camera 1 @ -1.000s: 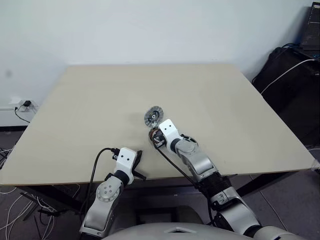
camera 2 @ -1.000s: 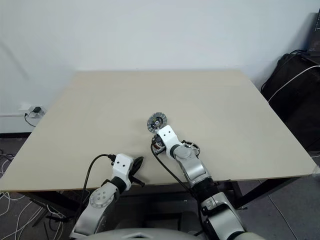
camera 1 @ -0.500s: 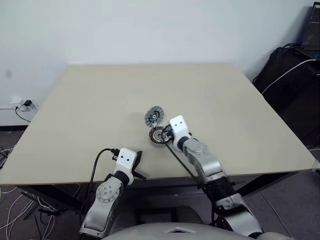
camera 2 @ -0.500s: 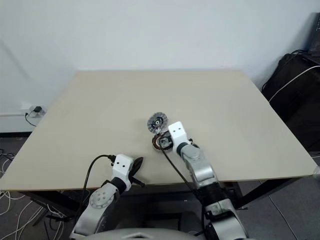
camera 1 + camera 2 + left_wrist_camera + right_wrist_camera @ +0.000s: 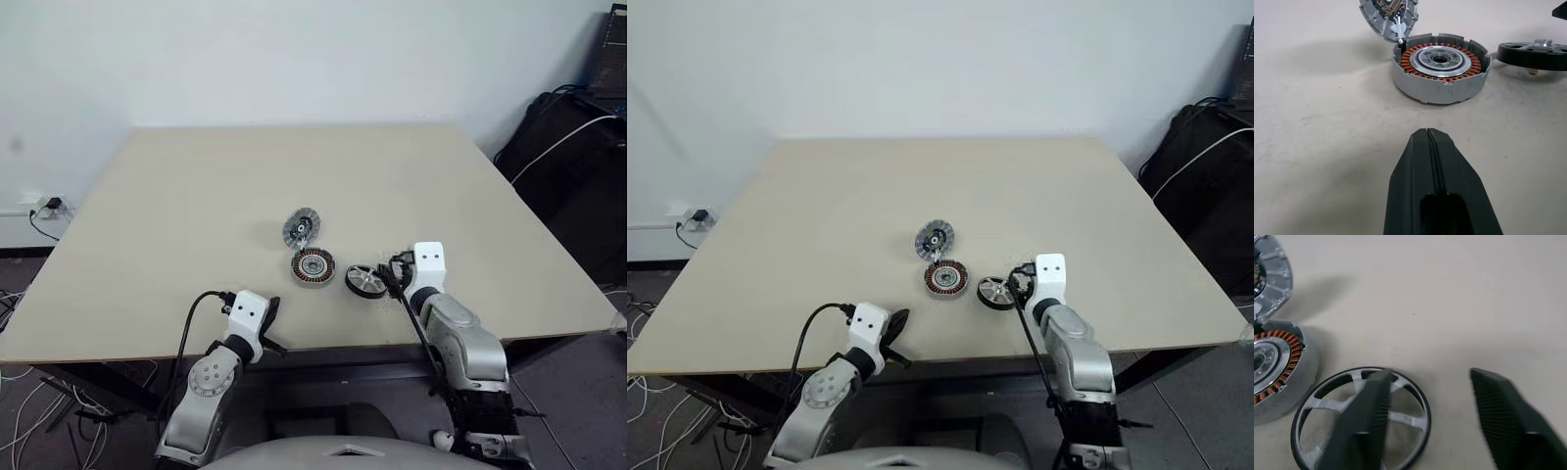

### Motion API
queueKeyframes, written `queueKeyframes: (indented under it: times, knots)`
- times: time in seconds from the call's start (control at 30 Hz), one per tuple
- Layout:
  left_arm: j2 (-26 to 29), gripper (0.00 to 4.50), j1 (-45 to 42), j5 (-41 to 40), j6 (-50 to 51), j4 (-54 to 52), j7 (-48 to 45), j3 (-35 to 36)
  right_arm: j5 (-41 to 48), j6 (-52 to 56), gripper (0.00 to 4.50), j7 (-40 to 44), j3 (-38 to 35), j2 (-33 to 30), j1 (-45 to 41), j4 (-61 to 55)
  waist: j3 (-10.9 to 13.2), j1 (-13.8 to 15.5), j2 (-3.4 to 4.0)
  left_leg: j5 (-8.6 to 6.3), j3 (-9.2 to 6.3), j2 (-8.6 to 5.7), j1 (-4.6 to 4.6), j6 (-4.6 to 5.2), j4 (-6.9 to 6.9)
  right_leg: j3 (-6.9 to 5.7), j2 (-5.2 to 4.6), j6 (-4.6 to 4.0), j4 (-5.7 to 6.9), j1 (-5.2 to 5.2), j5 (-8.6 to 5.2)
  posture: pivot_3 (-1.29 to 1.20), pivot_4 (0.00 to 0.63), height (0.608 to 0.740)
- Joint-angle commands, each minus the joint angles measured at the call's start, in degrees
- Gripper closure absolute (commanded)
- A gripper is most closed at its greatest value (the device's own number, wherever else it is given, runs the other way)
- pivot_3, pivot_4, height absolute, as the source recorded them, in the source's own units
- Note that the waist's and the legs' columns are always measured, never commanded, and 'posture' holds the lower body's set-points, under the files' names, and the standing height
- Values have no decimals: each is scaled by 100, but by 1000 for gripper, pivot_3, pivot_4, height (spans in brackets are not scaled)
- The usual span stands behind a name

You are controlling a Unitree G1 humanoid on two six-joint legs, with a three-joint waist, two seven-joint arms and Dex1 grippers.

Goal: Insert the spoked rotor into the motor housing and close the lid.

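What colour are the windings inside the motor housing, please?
Copper-orange, clearest in the left wrist view: motor housing.

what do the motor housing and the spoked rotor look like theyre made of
Motor housing: looks like cast or machined metal, matte silver-grey wall, with a ring of copper-coloured windings around a shiny silvery centre.

Spoked rotor: dark, smooth outer ring with pale silvery spokes, so probably metal too; whether the ring is coated or plastic is unclear.
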Motion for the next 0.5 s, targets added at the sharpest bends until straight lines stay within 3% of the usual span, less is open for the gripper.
queueKeyframes:
  times: [0.03,0.5]
  knots:
    - [12,4500,-69,-61,-21,-73,-41,-20,407,468,947,-177,-373,167,-92,-348,0,2,1,0,0,2,0,0,0,0,0,0,0,0,0,0,0,740]
    - [8,4500,-22,-77,24,-111,-18,12,2437,2451,947,-986,-2458,945,-906,-29,-1,7,9,-1,1,27,-3,2,-1,1,0,0,-1,-3,0,0,0,740]
